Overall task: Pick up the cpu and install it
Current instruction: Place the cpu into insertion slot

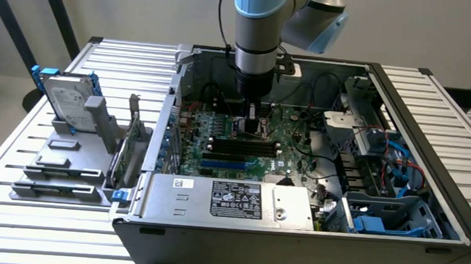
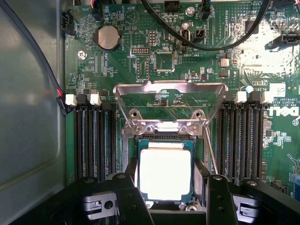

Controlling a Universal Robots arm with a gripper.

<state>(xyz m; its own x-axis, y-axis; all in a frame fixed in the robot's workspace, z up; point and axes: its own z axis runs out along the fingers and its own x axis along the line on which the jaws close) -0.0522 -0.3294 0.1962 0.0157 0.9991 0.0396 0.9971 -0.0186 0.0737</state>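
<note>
The cpu (image 2: 165, 171), a small square chip with a bright silver top and a green rim, sits between my two black fingers (image 2: 127, 194) right at the open socket on the green motherboard (image 2: 140, 56). My gripper (image 2: 166, 187) is shut on the cpu, its tips pressing on two opposite edges. The socket's metal load plate (image 2: 171, 89) stands flipped open just beyond the chip. Whether the chip rests fully in the socket, I cannot tell. In the exterior view the arm reaches straight down into the computer case and the gripper (image 1: 254, 128) is low over the motherboard (image 1: 294, 156).
Black memory slots (image 2: 91, 140) flank the socket on both sides, and black cables (image 2: 211, 44) arc over the board. The case walls (image 1: 414, 111) surround the arm. A hard drive in a blue frame (image 1: 63, 99) stands in a grey holder on the slatted table (image 1: 34, 127) at the exterior view's left.
</note>
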